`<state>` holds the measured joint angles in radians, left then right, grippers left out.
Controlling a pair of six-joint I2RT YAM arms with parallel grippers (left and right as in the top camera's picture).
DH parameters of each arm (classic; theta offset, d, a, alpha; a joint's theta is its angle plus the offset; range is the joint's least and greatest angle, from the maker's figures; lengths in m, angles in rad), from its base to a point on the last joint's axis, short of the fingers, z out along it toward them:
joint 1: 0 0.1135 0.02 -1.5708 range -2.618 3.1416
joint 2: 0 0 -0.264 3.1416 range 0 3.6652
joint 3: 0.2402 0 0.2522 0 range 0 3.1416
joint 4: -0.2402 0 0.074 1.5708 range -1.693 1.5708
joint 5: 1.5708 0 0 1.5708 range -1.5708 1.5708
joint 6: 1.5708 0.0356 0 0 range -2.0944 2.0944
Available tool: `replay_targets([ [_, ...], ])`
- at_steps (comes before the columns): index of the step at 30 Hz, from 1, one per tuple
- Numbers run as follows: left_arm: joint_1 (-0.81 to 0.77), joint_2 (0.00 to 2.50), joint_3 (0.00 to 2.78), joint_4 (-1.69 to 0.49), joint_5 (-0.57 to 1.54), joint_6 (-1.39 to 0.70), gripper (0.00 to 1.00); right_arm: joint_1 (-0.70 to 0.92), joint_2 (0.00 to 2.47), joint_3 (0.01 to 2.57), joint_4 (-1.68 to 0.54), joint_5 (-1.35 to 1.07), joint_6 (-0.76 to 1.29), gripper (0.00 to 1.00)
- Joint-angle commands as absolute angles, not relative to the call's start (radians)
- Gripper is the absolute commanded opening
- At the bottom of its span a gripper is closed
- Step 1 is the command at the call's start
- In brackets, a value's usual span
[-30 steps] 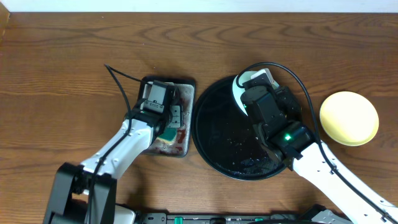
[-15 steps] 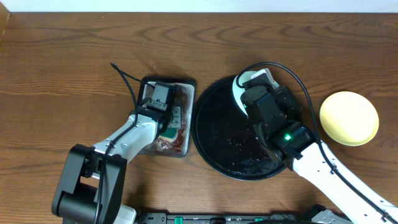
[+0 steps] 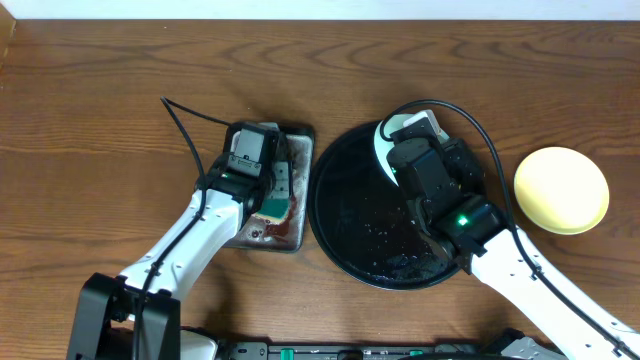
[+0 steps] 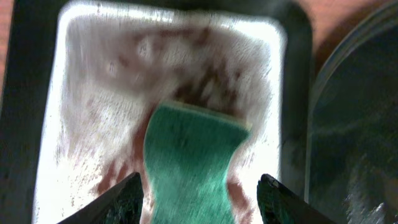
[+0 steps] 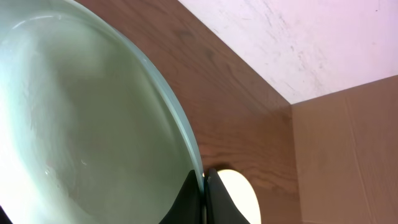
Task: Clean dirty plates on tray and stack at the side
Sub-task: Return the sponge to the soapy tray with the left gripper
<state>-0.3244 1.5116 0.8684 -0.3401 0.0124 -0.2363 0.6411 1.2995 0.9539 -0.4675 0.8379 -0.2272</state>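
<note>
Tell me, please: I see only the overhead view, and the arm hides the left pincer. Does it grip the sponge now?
Observer: No. The left wrist view shows the left pincer open, straddling the sponge.
Operator: And the right pincer?
Observer: The right wrist view shows the right pincer shut on the rim of the green plate.
Operator: Is that plate dirty?
Observer: The face seen there shows no red smear.

Glossy black tray (image 3: 345, 230), mint plate (image 5: 74, 112); wood-grain table (image 3: 100, 100); stained metal tray (image 4: 93, 93)
</note>
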Motion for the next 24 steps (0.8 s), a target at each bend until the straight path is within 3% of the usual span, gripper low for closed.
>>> replay_targets([
  [1, -0.324, 1.539, 0.868, -0.377, 0.012, -0.237, 0.60, 0.649, 1.287, 0.973, -0.464, 0.863, -0.214, 0.01],
  [15, -0.325, 1.636, 0.852, -0.457, 0.096, -0.267, 0.60, 0.649, 1.287, 0.973, -0.464, 0.863, -0.214, 0.01],
  [17, -0.325, 1.641, 0.852, -0.468, 0.096, -0.266, 0.49, 0.649, 1.287, 0.973, -0.464, 0.863, -0.214, 0.01],
  [18, -0.325, 1.642, 0.852, -0.471, 0.095, -0.266, 0.36, 0.649, 1.287, 0.973, -0.464, 0.863, -0.214, 0.01],
  [19, -0.325, 1.642, 0.852, -0.473, 0.094, -0.266, 0.15, 0.649, 1.287, 0.973, -0.464, 0.863, -0.214, 0.01],
  [20, -0.325, 1.642, 0.852, -0.476, 0.094, -0.266, 0.07, 0.649, 1.287, 0.973, -0.464, 0.863, -0.214, 0.01],
  [24, -0.325, 1.642, 0.852, -0.482, 0.094, -0.267, 0.07, 0.649, 1.287, 0.973, -0.464, 0.863, -0.214, 0.01],
])
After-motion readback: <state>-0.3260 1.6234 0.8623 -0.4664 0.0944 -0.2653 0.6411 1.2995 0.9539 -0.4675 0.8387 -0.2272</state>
